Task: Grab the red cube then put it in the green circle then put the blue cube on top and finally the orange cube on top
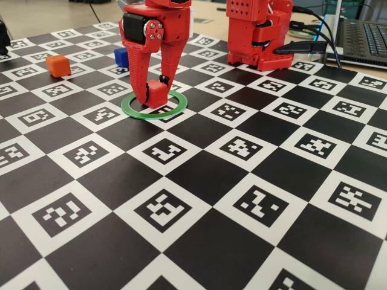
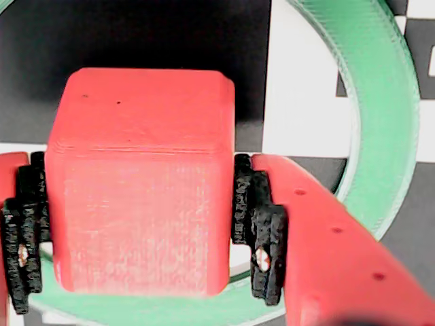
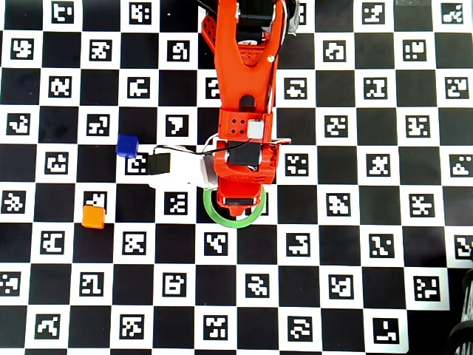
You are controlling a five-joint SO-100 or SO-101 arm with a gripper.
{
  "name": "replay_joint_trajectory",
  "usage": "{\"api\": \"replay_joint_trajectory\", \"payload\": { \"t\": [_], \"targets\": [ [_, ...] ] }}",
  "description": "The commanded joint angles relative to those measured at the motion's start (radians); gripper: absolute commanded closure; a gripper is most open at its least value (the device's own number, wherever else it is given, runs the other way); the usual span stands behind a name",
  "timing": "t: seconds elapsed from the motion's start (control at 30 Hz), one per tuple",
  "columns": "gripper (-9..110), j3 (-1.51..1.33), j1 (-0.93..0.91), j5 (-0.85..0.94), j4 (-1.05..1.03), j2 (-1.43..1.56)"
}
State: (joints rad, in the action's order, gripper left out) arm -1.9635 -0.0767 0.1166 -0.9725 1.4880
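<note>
Here my tool (image 1: 151, 96) is clenched on the red cube (image 1: 157, 93), inside the green circle (image 1: 129, 109) on the desk (image 1: 199, 175); the blue cube (image 1: 121, 57) and orange cube (image 1: 58, 66) sit apart.

I see a table covered by a black-and-white checkerboard mat (image 1: 199, 175), each white square printed with a coded marker. In the fixed view, the green circle (image 1: 132, 110) lies flat on it, left of centre in the upper half. The orange cube (image 1: 58, 66) sits on the mat at upper left, the blue cube (image 1: 121, 58) further right and back, well apart from the ring. The arm's red base (image 1: 260, 42) stands at upper right.
</note>
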Motion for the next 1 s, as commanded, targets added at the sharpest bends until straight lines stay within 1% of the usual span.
{"api": "replay_joint_trajectory", "payload": {
  "t": [0.0,0.07,0.33,0.47,0.73,0.83,0.97],
  "targets": [
    [73,0.017,0.011,0.008,-0.014,0.009],
    [69,0.018,0.008,0.005,-0.015,0.009],
    [63,0.031,0.003,0.005,-0.029,0.020],
    [60,0.074,-0.003,-0.012,-0.072,0.046],
    [58,0.344,-0.011,-0.037,-0.360,0.117],
    [58,0.430,-0.017,-0.020,-0.466,0.143],
    [58,0.509,-0.048,0.044,-0.600,0.193]
  ]
}}
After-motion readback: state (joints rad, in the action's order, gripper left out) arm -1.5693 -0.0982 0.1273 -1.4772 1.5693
